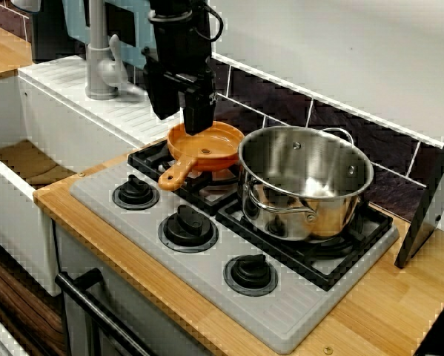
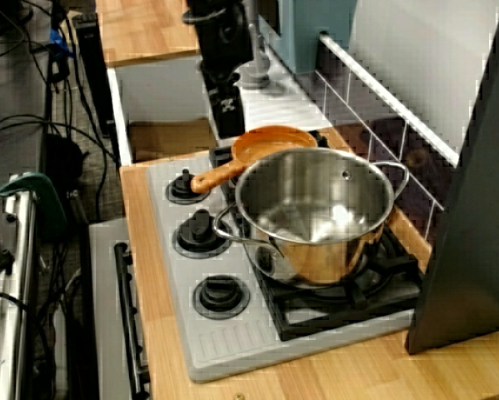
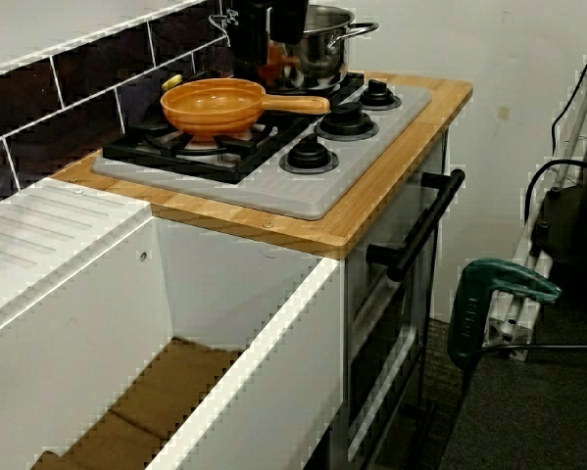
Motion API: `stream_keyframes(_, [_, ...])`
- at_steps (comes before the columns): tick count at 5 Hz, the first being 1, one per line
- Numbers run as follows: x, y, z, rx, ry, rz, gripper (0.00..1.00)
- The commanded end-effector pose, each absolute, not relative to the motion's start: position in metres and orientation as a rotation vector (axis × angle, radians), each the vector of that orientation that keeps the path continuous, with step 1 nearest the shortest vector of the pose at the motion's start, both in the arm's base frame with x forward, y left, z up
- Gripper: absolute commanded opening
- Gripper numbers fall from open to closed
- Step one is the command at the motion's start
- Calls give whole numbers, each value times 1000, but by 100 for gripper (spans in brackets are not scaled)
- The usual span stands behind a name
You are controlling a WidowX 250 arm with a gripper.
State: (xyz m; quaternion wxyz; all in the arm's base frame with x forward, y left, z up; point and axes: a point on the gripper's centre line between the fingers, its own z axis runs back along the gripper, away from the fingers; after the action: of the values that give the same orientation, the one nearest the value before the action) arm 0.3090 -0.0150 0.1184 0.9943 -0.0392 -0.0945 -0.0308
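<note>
My black gripper [image 1: 186, 113] hangs just above the back left burner, its tips over the far rim of an orange frying pan [image 1: 207, 147]. The pan rests on the black grate, with its handle [image 1: 175, 176] pointing toward the front knobs. Nothing shows between the fingers, and the fingers stand wide apart. In the view from the right side the gripper [image 2: 227, 123] stands behind the pan [image 2: 270, 143]. From the sink side the pan [image 3: 215, 103] is in front and the gripper [image 3: 264, 57] behind it. A steel pot [image 1: 303, 178] sits on the neighbouring burner, close to the pan.
Three black knobs [image 1: 187, 227] line the grey stove's front. A white sink [image 3: 68, 294] with a grey faucet [image 1: 99, 67] lies to the left. A dark tiled wall [image 1: 281, 100] backs the stove and a black board [image 1: 429, 200] leans at the right. An oven handle [image 3: 420, 225] sticks out below.
</note>
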Motion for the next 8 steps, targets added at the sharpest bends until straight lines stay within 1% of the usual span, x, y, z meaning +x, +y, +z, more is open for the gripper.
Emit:
stream_keyframes(1, [304, -29, 123, -65, -266, 9, 100])
stream_keyframes(4, [301, -34, 107, -42, -227, -5, 100])
stream_keyframes(8, [292, -33, 89, -30, -193, -22, 100])
